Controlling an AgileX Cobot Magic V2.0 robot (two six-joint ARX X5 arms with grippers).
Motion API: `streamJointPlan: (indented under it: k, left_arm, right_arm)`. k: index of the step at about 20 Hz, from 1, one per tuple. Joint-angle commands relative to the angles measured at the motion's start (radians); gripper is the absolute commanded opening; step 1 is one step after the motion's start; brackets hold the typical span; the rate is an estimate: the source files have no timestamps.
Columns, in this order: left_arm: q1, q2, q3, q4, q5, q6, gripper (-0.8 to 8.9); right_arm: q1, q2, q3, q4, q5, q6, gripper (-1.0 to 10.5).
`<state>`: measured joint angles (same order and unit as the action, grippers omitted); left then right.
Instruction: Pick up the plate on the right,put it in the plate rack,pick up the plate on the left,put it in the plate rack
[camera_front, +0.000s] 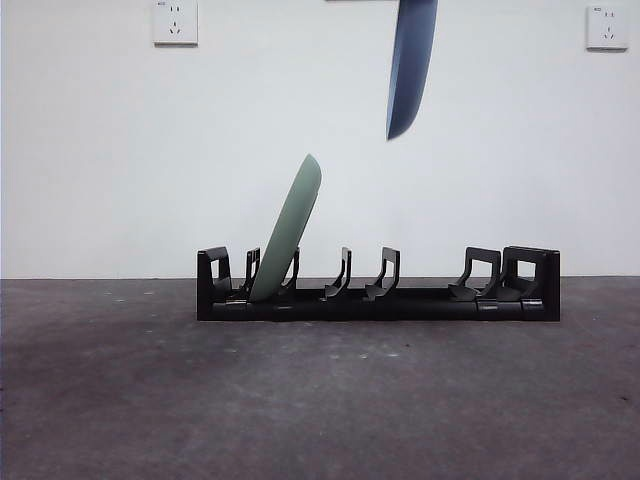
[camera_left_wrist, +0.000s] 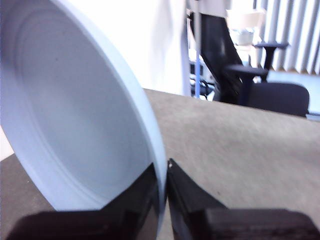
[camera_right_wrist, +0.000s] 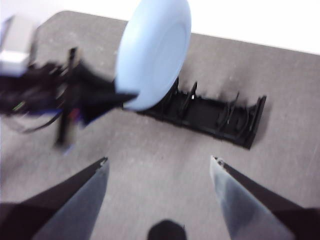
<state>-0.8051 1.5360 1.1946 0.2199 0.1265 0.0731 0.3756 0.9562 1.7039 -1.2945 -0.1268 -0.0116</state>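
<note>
The black plate rack (camera_front: 420, 303) stands across the middle of the table. A pale green plate (camera_front: 290, 228) leans on edge in its left slots. A blue plate (camera_front: 411, 65) hangs on edge in the air, above the rack's middle and well clear of the prongs. My left gripper (camera_left_wrist: 163, 170) is shut on this blue plate (camera_left_wrist: 75, 110), pinching its rim. In the front view that gripper is out of frame above. My right gripper (camera_right_wrist: 159, 160) is open and empty, held back from the rack (camera_right_wrist: 220, 117). From there it looks at the blue plate (camera_right_wrist: 155, 50) and the left arm (camera_right_wrist: 75, 95).
The dark grey table runs to a white wall with two sockets (camera_front: 175, 22) (camera_front: 607, 27). A black office chair (camera_left_wrist: 270, 90) stands beyond the table's edge in the left wrist view. The rack's middle and right slots (camera_front: 480, 280) hold nothing.
</note>
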Motion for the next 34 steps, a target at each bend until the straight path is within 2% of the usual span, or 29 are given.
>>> streamJointPlan:
  k: [1, 6, 11, 16, 30, 31, 34]
  left_arm:
    - [0.028, 0.061, -0.007, 0.081, 0.004, -0.074, -0.08]
    - [0.081, 0.185, 0.019, 0.13, 0.005, -0.082, -0.08]
    - [0.11, 0.288, 0.115, 0.083, 0.008, -0.087, -0.08]
    - [0.124, 0.357, 0.131, 0.059, 0.008, -0.087, -0.08]
    - [0.13, 0.414, 0.131, -0.04, -0.047, -0.042, 0.01]
    - [0.129, 0.414, 0.131, -0.04, -0.046, -0.043, 0.11]
    - [0.124, 0.414, 0.131, -0.04, -0.04, -0.043, 2.01]
  right_arm:
    - [0.003, -0.001, 0.0, -0.025, 0.004, 0.007, 3.5]
    - [0.003, 0.0, 0.0, -0.042, 0.004, 0.002, 3.5]
    - [0.003, 0.002, 0.0, -0.042, 0.004, 0.0, 3.5]
    - [0.003, 0.002, 0.0, -0.042, 0.004, -0.012, 3.5]
    - [0.003, 0.002, -0.002, -0.068, 0.003, -0.027, 3.5]
    - [0.003, 0.002, -0.002, -0.068, 0.003, -0.027, 3.5]
    - [0.003, 0.002, -0.002, -0.072, 0.003, -0.035, 3.5]
